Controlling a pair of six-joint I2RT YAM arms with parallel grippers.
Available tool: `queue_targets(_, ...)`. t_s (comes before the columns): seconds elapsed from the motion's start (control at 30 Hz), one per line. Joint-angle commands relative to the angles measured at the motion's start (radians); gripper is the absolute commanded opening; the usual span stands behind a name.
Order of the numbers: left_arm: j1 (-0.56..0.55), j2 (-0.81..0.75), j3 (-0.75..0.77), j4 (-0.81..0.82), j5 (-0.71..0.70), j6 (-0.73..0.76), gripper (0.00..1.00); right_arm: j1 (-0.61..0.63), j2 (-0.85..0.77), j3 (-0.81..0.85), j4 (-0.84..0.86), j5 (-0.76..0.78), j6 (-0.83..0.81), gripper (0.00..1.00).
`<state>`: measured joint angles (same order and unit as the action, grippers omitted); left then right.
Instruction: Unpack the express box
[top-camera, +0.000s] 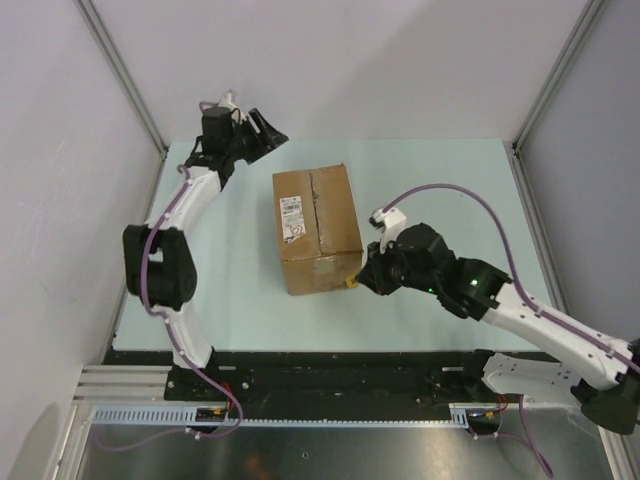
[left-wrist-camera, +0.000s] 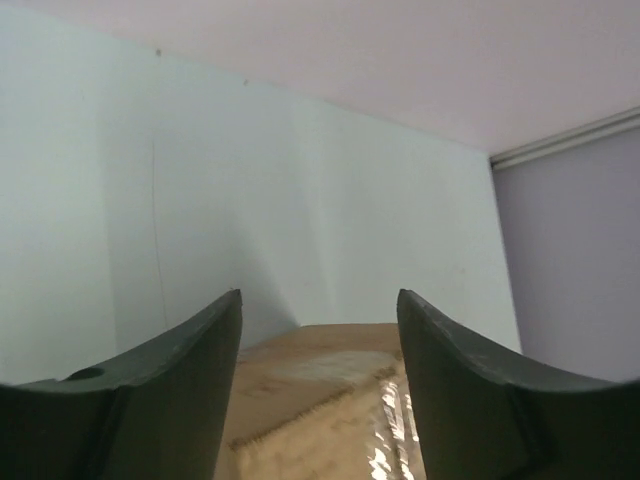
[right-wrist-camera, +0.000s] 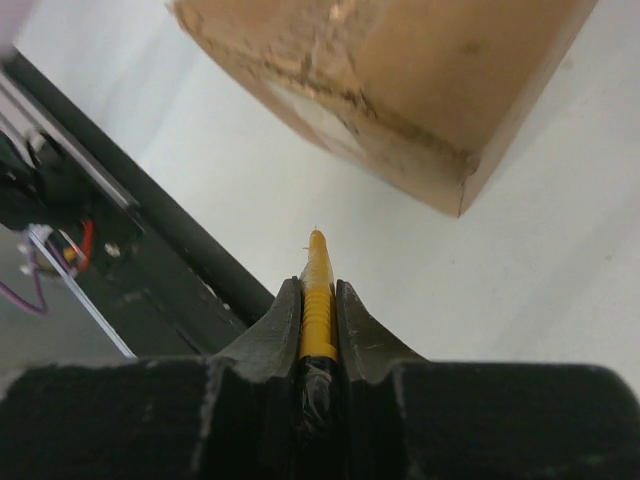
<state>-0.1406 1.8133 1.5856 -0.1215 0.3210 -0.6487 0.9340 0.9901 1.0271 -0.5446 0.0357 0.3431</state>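
Note:
The express box (top-camera: 318, 226), a brown carton with shut flaps, a taped seam and a white barcode label (top-camera: 291, 217), stands mid-table. My right gripper (top-camera: 360, 279) is shut on a yellow cutter (right-wrist-camera: 317, 300) with its tip pointing out, beside the box's near right corner (right-wrist-camera: 462, 190). My left gripper (top-camera: 268, 130) is open and empty, just behind the box's far left corner. Its fingers (left-wrist-camera: 190, 380) frame the box top (left-wrist-camera: 320, 400) in the left wrist view.
The pale table (top-camera: 440, 190) is fenced by white walls with metal posts (top-camera: 120, 70) at the back corners. A black rail (top-camera: 330, 365) runs along the near edge, also in the right wrist view (right-wrist-camera: 150, 210).

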Motion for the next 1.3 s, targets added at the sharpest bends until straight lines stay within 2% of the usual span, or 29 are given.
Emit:
queue_targets(0.0, 0.006, 0.134, 0.105, -0.015, 0.073, 0.046, 0.65, -0.029, 0.039, -0.042, 0.044, -0.099, -0.067, 0.0)
queue_targets(0.2, 0.004, 0.195, 0.12, -0.014, 0.131, 0.104, 0.51, -0.072, 0.097, -0.093, 0.109, -0.077, -0.038, 0.0)
queue_targets(0.33, 0.004, 0.166, 0.084, -0.015, 0.19, 0.188, 0.46, -0.121, 0.159, -0.091, 0.178, -0.069, -0.016, 0.0)
queue_targets(0.4, 0.006, 0.14, 0.053, -0.014, 0.228, 0.205, 0.45, -0.142, 0.177, -0.087, 0.196, -0.069, 0.007, 0.0)
queue_targets(0.67, 0.006, 0.005, -0.14, -0.01, 0.237, 0.257, 0.43, -0.207, 0.219, -0.067, 0.218, -0.037, -0.006, 0.0)
queue_targets(0.97, 0.003, -0.186, -0.398, 0.002, 0.098, 0.244, 0.4, -0.273, 0.239, -0.048, 0.196, 0.023, -0.058, 0.0)
queue_targets(1.27, -0.024, -0.429, -0.648, 0.01, 0.072, 0.187, 0.41, -0.356, 0.343, 0.019, 0.304, 0.02, -0.099, 0.0)
